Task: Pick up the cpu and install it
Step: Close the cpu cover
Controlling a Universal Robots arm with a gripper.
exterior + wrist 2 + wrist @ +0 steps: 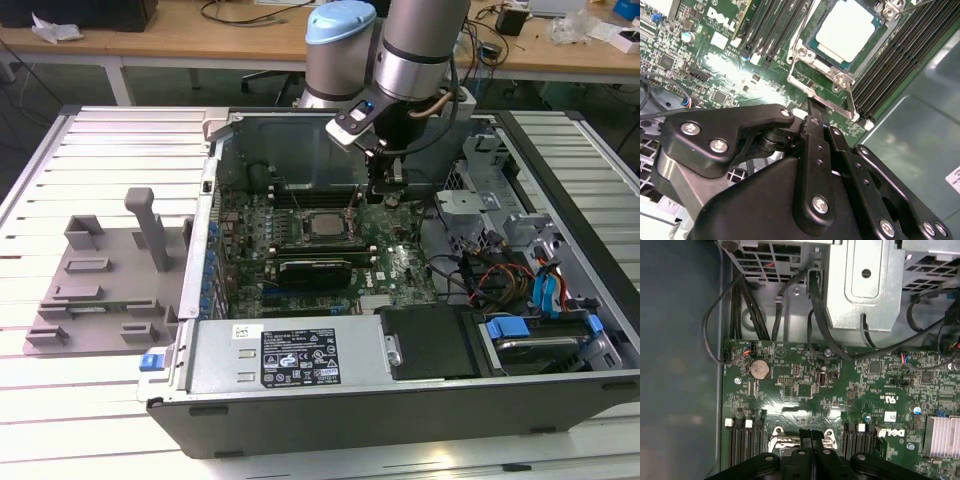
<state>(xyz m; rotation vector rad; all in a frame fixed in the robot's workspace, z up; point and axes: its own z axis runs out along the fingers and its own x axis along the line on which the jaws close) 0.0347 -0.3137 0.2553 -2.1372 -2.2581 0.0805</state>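
Note:
The cpu [322, 224] lies flat in its socket on the motherboard inside the open computer case, silvery-white top up. In the second wrist view the cpu [849, 30] sits within the socket's metal frame [812, 82]. My gripper [388, 195] hangs low over the board toward the exterior view's right of the socket. Its black fingers [812, 112] are pressed together at the frame's edge, apart from the cpu, and I see nothing between them. In the first wrist view the shut gripper [811, 432] stands just above the frame's metal lip [782, 442].
A grey plastic tray [110, 300] lies on the slatted table at the exterior view's left of the case. Memory slots [900, 60] flank the socket. Black cables [747, 305], a metal drive cage [865, 285], a coin battery [759, 369] and a heat sink [942, 435] crowd the board.

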